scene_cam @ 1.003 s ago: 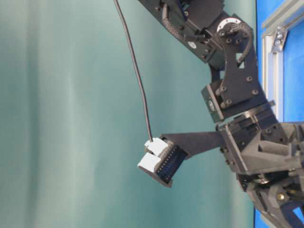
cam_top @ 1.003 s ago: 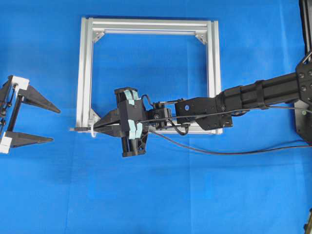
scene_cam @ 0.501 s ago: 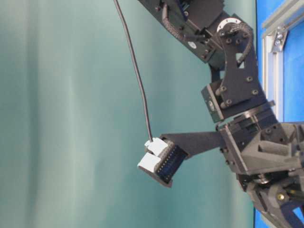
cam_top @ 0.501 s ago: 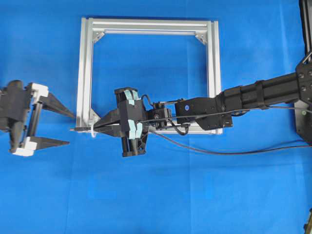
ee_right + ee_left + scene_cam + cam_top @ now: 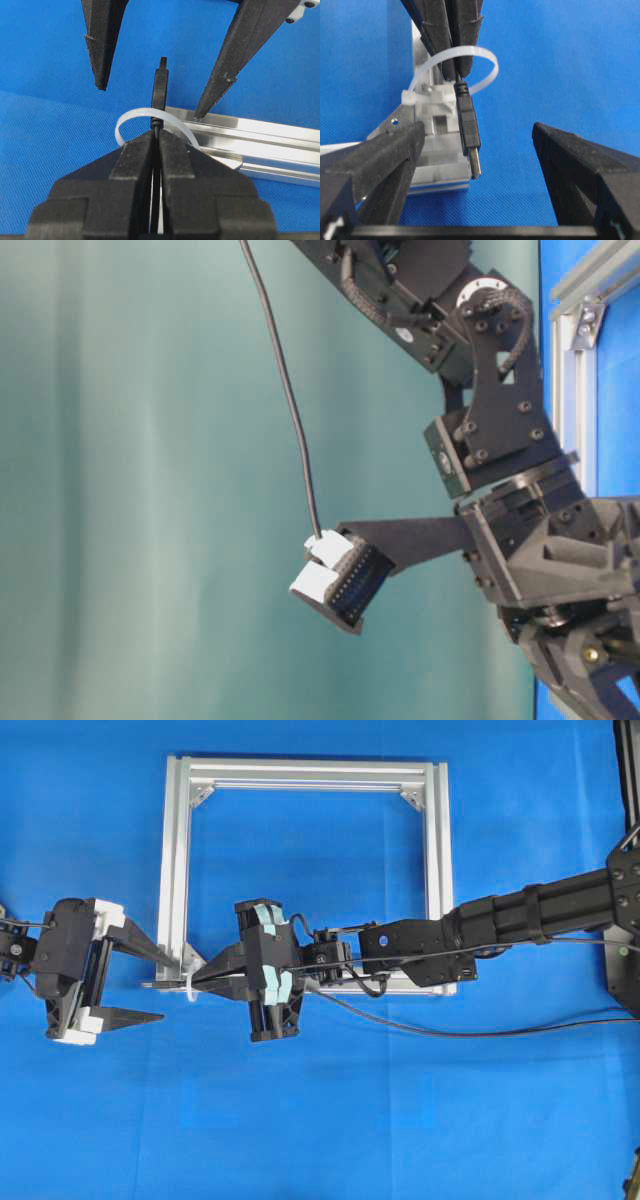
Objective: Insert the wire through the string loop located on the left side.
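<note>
Blue cloth [image 5: 330,1120] covered the whole work surface, and no brand, label or writing could be read on anything in view. Nearest the left wrist camera, the left gripper [image 5: 477,150] stood wide open and held nothing, its 2 black fingers [image 5: 390,155] flanking the plug end of the wire [image 5: 469,127] without touching it. Just beyond, the right gripper [image 5: 156,142] was clamped tight on the wire right behind the plug. The plug had passed through the string loop [image 5: 470,52], a whitish band ringing the right gripper's fingertips at the lower left corner of the silver frame [image 5: 430,870]. From overhead, the plug tip poked out to the left of that corner, between the left gripper's fingers. Farther right, the wire trailed in a slack curve across the cloth below the right arm [image 5: 530,915]. Behind the table hung a teal backdrop [image 5: 150,490].
</note>
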Controlling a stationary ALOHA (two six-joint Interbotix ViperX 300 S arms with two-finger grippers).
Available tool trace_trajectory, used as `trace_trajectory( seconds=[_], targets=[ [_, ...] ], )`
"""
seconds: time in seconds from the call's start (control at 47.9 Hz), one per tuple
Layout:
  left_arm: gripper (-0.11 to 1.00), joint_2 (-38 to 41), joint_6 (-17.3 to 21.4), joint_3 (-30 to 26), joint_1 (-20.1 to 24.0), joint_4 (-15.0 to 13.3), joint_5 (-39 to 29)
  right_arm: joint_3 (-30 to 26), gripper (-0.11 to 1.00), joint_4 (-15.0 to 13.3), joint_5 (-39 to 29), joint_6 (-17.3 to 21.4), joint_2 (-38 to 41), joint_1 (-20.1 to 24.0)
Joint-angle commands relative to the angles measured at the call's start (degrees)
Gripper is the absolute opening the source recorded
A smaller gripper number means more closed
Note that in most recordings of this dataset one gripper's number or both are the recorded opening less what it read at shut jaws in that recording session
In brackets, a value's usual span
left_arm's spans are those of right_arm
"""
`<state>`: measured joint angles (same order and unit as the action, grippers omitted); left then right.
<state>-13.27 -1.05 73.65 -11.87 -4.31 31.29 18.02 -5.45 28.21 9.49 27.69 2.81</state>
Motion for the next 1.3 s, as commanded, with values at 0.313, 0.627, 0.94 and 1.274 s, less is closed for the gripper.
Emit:
trace_trajectory(
  seconds=[0.313,0.627,0.94,1.274],
  targets=[
    [0.51,-0.4,0.2,-0.4,1.9,0.2,0.1,-0.9,0.00,0.1,0.2,0.1,-1.2,-0.1],
    [0.08,-0.4,-0.2,-0.7,3.7,0.2,-1.0,-1.0,0.00,0.1,0.2,0.1,-1.1,-0.1],
    [0.08,-0.4,-0.1,-0.9,4.6,0.2,-1.0,-1.2,0.00,0.2,-2.8,0.4,-1.2,-0.1],
    [0.08,-0.4,-0.1,-1.1,4.6,0.2,-1.0,-1.3,0.07,0.1,-4.0,0.4,-1.2,-0.1]
  ],
)
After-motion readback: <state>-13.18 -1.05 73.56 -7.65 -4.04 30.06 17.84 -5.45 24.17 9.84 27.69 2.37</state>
